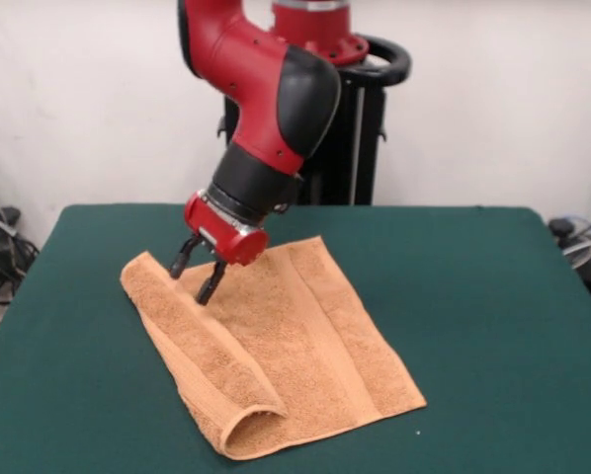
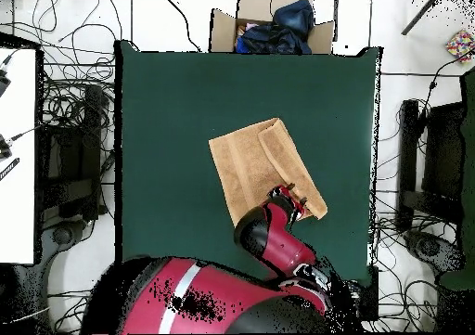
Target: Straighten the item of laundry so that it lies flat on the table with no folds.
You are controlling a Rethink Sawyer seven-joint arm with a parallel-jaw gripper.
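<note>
The item of laundry (image 1: 295,346), an orange-tan terry towel, lies on the green table (image 1: 493,296) left of its middle. A long strip along the towel's left side is folded over onto it, and the fold (image 1: 202,355) bulges open at the near corner. My gripper (image 1: 192,283) hangs tilted just over the towel's far left part, by the far end of that fold. It is open, and nothing shows between its fingers. From overhead the towel (image 2: 252,169) shows the folded strip (image 2: 286,160) on its right side, and my gripper (image 2: 295,201) is over the lower right corner.
A cardboard box (image 2: 221,30) holding dark things stands off the table's (image 2: 167,118) top edge in the overhead view. Cables and stands ring the table on both sides. Green cloth stretches wide to the right of the towel in the front view.
</note>
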